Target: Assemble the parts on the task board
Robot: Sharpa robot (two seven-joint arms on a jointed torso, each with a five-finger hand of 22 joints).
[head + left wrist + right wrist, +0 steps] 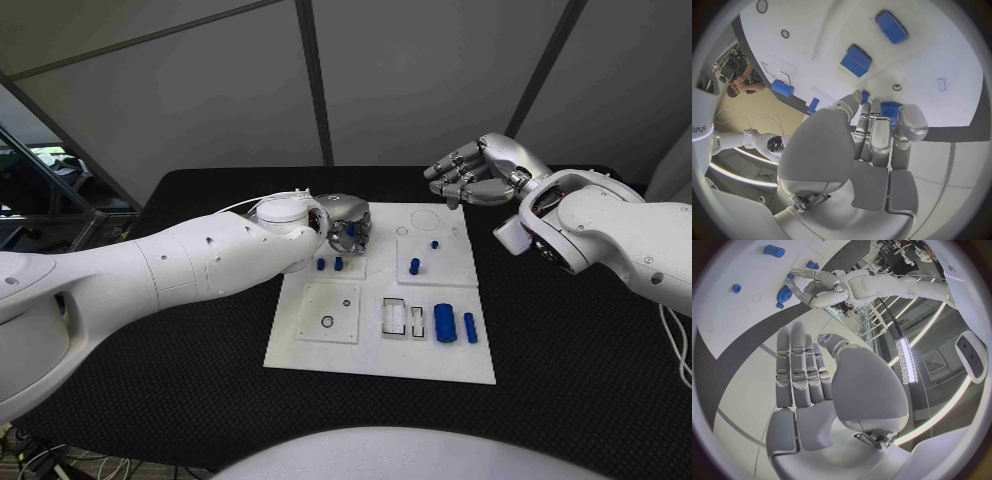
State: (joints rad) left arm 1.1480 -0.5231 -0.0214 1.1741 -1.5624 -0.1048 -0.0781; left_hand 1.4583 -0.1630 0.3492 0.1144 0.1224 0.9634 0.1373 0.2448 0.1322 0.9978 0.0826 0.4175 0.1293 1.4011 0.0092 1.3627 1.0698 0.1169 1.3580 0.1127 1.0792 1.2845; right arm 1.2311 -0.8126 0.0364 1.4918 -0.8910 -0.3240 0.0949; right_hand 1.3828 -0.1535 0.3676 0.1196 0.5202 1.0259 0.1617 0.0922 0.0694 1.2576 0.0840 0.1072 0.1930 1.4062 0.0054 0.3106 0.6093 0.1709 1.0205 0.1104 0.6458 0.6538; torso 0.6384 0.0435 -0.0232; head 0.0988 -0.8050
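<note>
While the left robot hand [343,222] is lowered onto the far left corner of the white board [382,362], its fingers are seen in the left wrist view to be curled around a ribbed blue part [889,108]; the part is held at the fingertips [879,131], close above the board. In the right wrist view the same blue part [785,294] is seen in that hand, at the board's edge.

The right robot hand [480,171] is raised beyond the far right corner of the board, clear of it. Its fingers [799,365] are held straight and side by side in the right wrist view; nothing is held, and the hand is recorded as released.

Just beside the left robot hand, on its near side, two small blue pegs [329,265] are seen standing in a raised square plate. Between the two robot hands, a blue peg [415,266] and a smaller blue piece [434,244] are seen on the far right plate of the board. Well apart from both hands, toward the near edge of the board, a thick blue cylinder [444,323] and a thinner blue rod [470,327] are lying side by side, next to two rectangular slots [402,317]. A square plate with a small ring [327,322] is noted at the near left of the board.

The board is resting on the black surface [173,390].
</note>
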